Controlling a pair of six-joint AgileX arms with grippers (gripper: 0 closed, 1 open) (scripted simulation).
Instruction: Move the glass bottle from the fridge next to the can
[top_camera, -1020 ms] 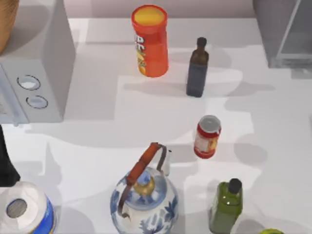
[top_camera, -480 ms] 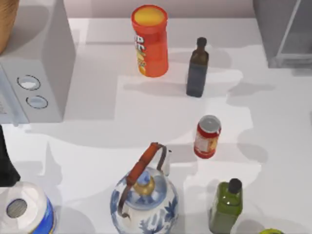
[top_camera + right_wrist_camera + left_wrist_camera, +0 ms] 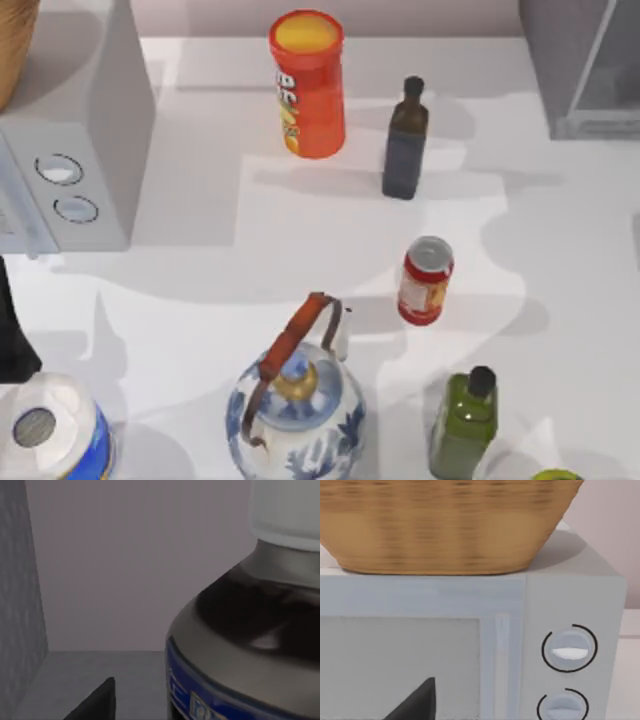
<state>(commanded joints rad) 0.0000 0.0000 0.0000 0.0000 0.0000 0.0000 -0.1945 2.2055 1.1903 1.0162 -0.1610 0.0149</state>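
Glass bottle (image 3: 250, 645) looks glossy with a matte white cap; can (image 3: 426, 281) has a shiny metal top, basket (image 3: 445, 525) is rough woven wicker.

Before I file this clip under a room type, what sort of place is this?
Probably a rendered kitchen counter: a white microwave with two round dials and a wicker basket on top, a grey fridge at the table's far right, plus a red can and a blue-and-white teapot.
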